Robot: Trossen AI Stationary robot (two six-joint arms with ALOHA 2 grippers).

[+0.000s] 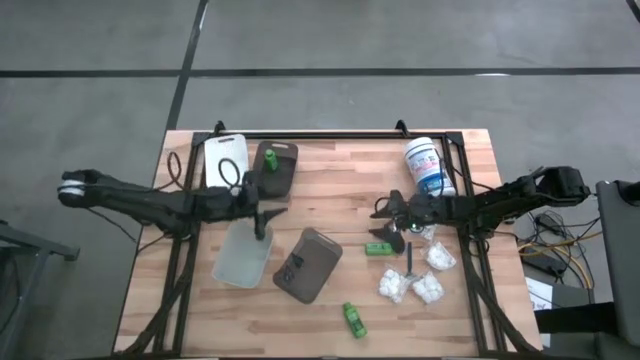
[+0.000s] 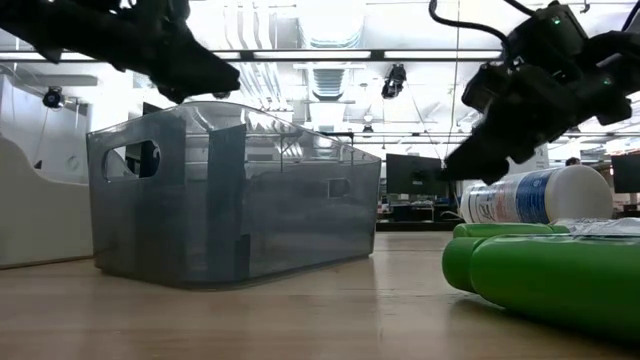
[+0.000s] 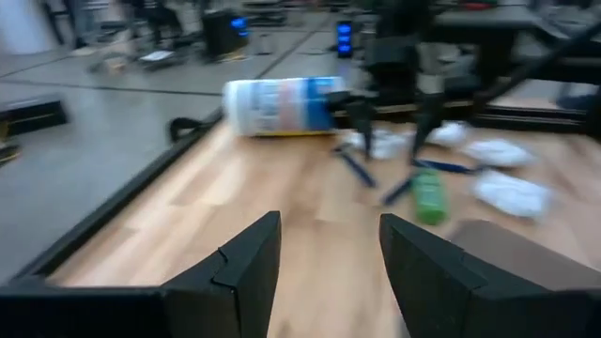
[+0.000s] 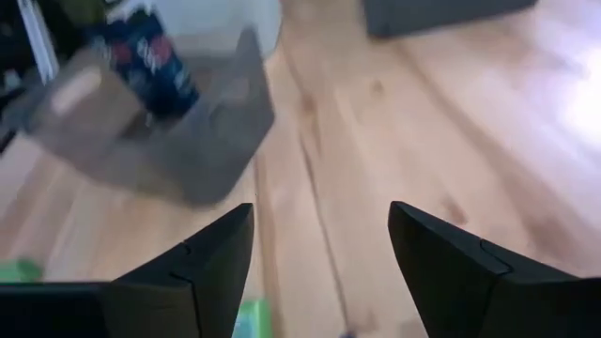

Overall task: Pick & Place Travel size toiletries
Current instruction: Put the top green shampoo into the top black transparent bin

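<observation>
Scanning the bench from my left side: six lines follow.

Left pincer: jaws released and carrying nothing, hovering over the far edge of the clear tray, just near the brown tray that already has one green bottle in it.

White tray: far left, beside the brown one; I cannot tell whether anything lies in it.

Grey tray: middle of the table, tilted, with something dark inside that I cannot make out.

Near green bottle: lying alone toward the near edge, well apart from both my arms.

Right pincer: fingers spread with nothing between them, poised above the green bottle beside it; a dark stick lies just to the right of that bottle, and white packets cluster beyond it.

White tub: on its side at the far right, close to my right forearm.

Risk, as I judge it: the bottle, stick and packets sit crowded together, so a descent slightly off-centre could pinch the stick along with the bottle or nudge a packet away. The bottle is round and lying flat; jaws meeting it unevenly could squirt it out sideways. My right forearm could also brush the tub and roll it into the pile.
</observation>
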